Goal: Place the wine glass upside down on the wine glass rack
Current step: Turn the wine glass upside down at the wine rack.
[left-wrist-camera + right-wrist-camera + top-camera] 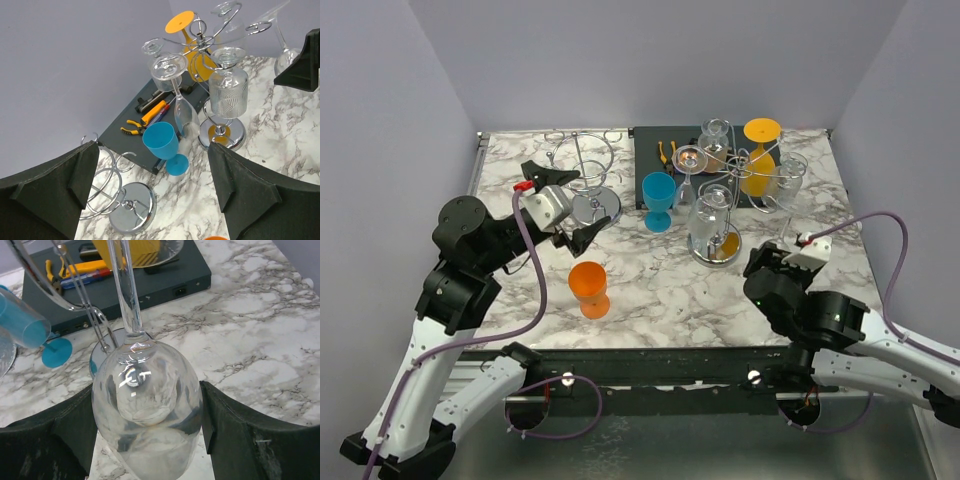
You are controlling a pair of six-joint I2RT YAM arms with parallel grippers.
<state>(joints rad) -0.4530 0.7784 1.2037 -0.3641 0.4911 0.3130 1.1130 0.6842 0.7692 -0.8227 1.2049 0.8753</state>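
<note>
From above: clear glass (789, 178) inverted at the right side of the laden rack (716, 248), bowl low, stem up, close to a wire arm. Cannot tell whether the foot is seated. Left gripper (592, 198) spread wide over the bare rack (598, 210), holding nothing. Orange glass (588, 288) upright on the marble, well apart.

From the left wrist: laden rack crowded, with a ribbed glass (228, 92) and a yellow one (181, 22) hanging, and a blue glass (162, 142) standing just beside the base.

From the right wrist: right gripper (147, 395) clamped on the bowl, one finger (235, 430) pressed to either side, stem rising past the wires.

Likely trouble: foot missing the hook — or stem clipping a hanging neighbour and setting it swinging. Risk of a drop if released before the foot sits, and of a slip on so smooth a bowl.
</note>
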